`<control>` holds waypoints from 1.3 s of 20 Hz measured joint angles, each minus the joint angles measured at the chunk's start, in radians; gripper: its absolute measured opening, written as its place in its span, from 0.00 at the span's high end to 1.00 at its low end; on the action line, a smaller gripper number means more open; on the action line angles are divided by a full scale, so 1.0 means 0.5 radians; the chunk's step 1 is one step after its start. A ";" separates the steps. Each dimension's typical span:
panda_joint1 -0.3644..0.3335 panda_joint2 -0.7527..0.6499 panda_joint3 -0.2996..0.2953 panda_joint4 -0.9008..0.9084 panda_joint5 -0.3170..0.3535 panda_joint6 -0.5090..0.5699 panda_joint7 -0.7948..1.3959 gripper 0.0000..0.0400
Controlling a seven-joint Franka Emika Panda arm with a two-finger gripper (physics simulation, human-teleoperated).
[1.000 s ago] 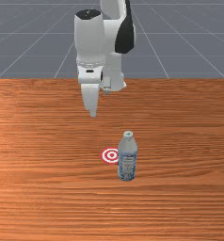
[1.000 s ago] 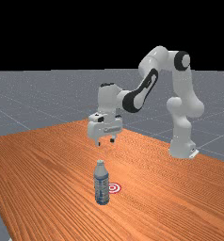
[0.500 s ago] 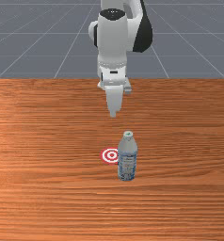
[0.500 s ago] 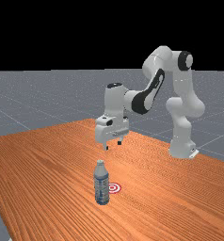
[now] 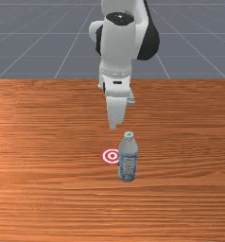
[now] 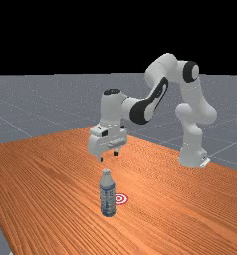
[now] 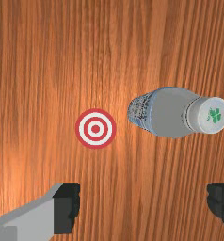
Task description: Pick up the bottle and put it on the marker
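Pincer nearer, bottle lower, apart

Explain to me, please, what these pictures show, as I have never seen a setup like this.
The machine is one simulated robot arm, white and black, ending in a two-finger gripper. The front view faces it across the wooden table. The far view stands farther off and takes in the whole arm. The wrist view rides with the gripper and looks down past its fingers.

On the table stands an upright bottle with a green clover on its cap. Beside it, a little apart, lies a flat round marker with red and white rings, where the bottle is meant to go. Nothing is held: the gripper hovers above the table with its fingers spread.
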 joint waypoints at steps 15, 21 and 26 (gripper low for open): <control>0.113 0.319 0.092 0.515 0.014 -0.197 -0.047 0.00; 0.140 0.433 0.060 0.532 0.041 -0.156 0.134 0.00; 0.060 0.417 0.021 0.500 0.073 -0.143 0.135 0.00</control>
